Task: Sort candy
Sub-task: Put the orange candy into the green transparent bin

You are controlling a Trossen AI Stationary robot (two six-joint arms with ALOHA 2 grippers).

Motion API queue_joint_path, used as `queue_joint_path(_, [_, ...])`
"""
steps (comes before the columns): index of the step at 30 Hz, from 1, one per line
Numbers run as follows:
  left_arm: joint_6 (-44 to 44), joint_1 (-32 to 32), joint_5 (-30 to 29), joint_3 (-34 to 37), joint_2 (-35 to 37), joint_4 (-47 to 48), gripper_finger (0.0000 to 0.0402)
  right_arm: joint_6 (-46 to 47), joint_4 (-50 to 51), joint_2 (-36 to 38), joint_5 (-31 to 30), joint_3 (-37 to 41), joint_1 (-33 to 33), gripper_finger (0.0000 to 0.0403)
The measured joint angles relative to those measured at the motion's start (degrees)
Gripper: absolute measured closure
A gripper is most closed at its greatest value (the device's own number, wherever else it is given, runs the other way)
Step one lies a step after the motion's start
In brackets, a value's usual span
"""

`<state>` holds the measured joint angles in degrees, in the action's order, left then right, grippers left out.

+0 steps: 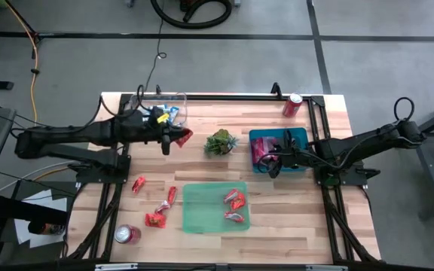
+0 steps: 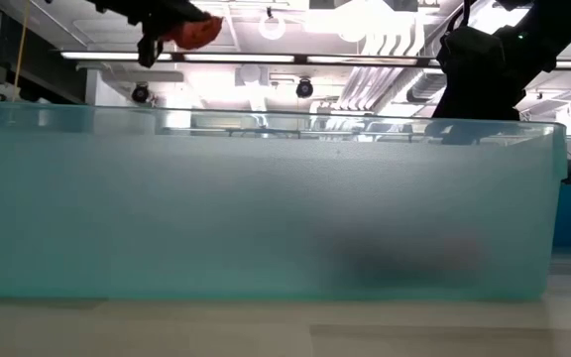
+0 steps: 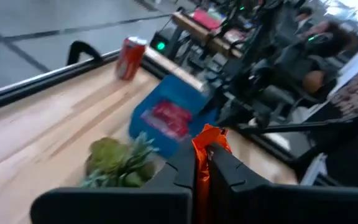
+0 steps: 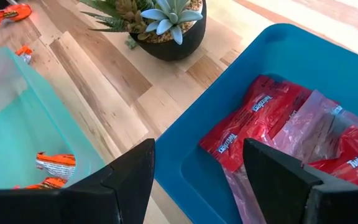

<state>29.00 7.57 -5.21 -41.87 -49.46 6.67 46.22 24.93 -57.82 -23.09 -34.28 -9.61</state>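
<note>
High view has the left gripper point(image 1: 181, 138) stretched out level above the table between the clear tub point(image 1: 160, 107) and the little plant point(image 1: 221, 142), fingers pinched tight on an orange candy point(image 1: 184, 136). Right gripper point(image 1: 271, 159) hangs part open over the blue bin point(image 1: 298, 135) of pink candy point(image 1: 259, 153).

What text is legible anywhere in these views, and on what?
"Twizzlers": only partly readable, white print on the red wrappers in the blue bin, right wrist view.
Orange wrappers in the green tray: print too small to read.
Soda cans: lettering too blurred to read.
Orange candy pinched in the left gripper's fingers: no readable print.
</note>
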Motion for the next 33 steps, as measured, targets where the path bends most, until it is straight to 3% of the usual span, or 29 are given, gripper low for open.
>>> queue_joint_path(5, [4.2,-3.7,0.0,0.0,-2.4,-1.1,0.0401,-0.1,0.0,0.0,-0.4,0.0,0.0,0.0165])
queue_joint_path(10, [5.4,-13.2,0.0,-0.6,-8.7,-5.1,0.0401,-0.2,0.0,0.0,-0.4,0.0,0.0,0.0165])
queue_joint_path(13, [5.3,-17.9,-0.3,-5.2,-15.3,-2.8,0.0401,-2.4,0.0,0.0,-0.4,0.0,0.0,0.0165])
queue_joint_path(16, [3.1,-20.9,-0.4,-12.8,-22.8,5.8,0.0402,-4.9,0.0,0.0,-0.4,0.0,0.0,0.0165])
queue_joint_path(22, [-2.1,-23.7,-0.1,-25.4,-36.9,26.5,0.0401,-9.2,0.0,0.0,-0.4,0.0,0.0,0.0165])
queue_joint_path(33, [-1.7,-24.6,4.3,-25.5,-52.2,21.7,0.0401,-11.8,0.6,0.0,-0.3,0.0,0.0,0.0165])
